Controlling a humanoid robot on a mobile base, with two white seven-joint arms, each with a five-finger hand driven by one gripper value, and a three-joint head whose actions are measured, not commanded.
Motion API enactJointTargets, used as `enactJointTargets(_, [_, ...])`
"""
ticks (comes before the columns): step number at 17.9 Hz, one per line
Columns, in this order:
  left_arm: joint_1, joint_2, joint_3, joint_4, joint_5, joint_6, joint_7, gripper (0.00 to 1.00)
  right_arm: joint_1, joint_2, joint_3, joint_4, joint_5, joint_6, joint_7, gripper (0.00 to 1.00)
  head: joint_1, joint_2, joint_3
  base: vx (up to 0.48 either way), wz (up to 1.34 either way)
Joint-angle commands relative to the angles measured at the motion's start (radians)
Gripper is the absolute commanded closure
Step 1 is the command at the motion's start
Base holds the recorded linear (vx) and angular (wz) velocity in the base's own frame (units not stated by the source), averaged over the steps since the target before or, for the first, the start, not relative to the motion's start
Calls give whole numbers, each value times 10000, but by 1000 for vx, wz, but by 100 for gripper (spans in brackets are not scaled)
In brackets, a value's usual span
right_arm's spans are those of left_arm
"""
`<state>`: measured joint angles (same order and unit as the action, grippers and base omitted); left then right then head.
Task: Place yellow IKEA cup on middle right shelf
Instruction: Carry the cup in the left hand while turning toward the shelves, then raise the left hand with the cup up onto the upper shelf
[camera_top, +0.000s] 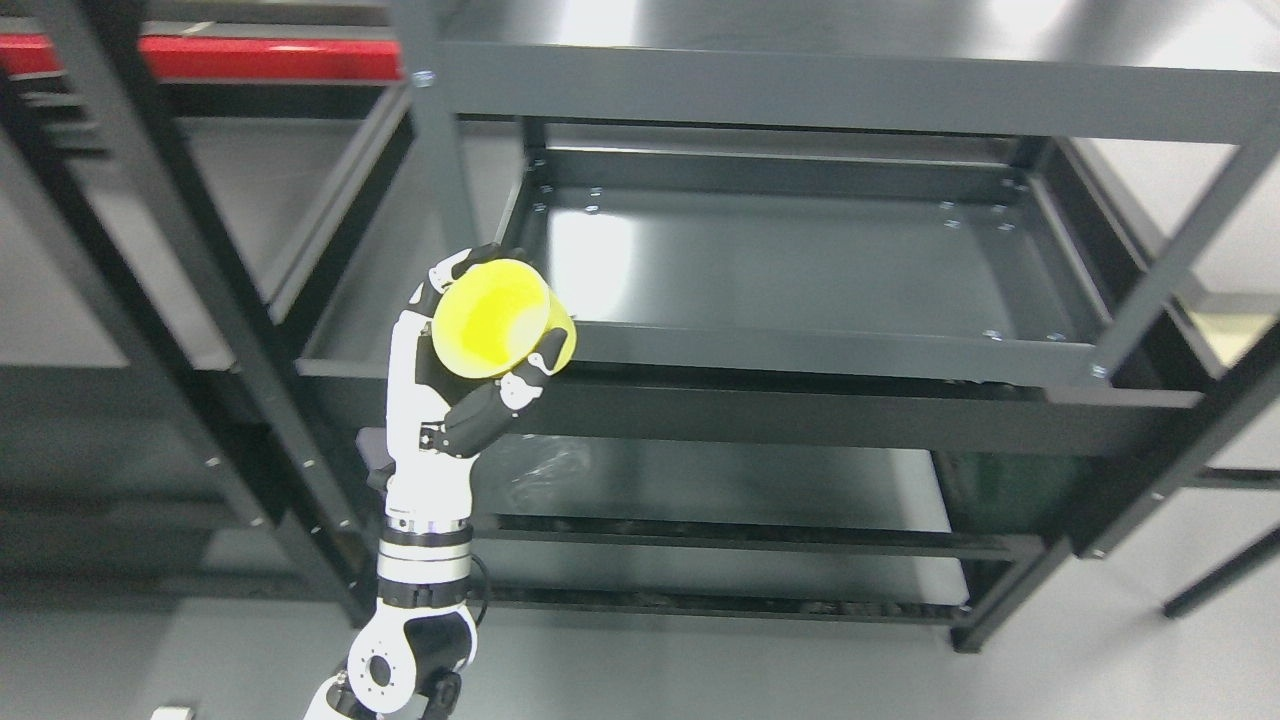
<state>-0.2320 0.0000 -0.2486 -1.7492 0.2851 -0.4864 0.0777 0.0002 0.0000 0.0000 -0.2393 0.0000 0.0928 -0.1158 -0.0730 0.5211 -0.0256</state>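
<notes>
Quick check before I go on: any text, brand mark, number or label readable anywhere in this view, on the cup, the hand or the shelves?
None readable.
Yellow cup: no brand mark or print shows on the side facing the camera.
Left hand, holding the cup: no lettering visible.
Shelf: bare dark metal, no labels or numbers.
Red bar at top left: no text visible.

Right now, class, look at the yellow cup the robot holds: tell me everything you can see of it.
The yellow cup is a plain, bright, smooth cup that looks like plastic, with no handle showing. It is tipped on its side, its round open mouth facing the camera, and it looks empty. The left hand grips it, fingers wrapped behind and a thumb across its lower edge. It hangs in the air at the front left corner of the dark metal shelf, not yet resting on it.
</notes>
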Motion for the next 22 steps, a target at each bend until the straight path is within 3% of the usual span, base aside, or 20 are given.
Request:
enactJointTargets(1, [-608, 175, -1901, -164, -13, -259, 5, 100, 136, -175, 169, 0, -245, 8, -8, 1, 0, 0, 0, 55, -584])
enactJointTargets(14, [-4320, 175, -1749, -226, -29, -215, 66, 100, 136, -175, 169, 0, -245, 8, -8, 1, 0, -1, 0, 81, -326])
enactJointTargets(19, [-5700, 175, -1503, -195, -29, 1347, 876, 100, 136, -175, 169, 0, -245, 8, -8, 1, 0, -1, 0, 65, 62])
enactJointTargets(22, [-6437, 175, -1503, -195, -29, 3460, 1981, 100, 136, -175, 169, -15, -245, 8, -8, 1, 0, -2, 0, 83, 209])
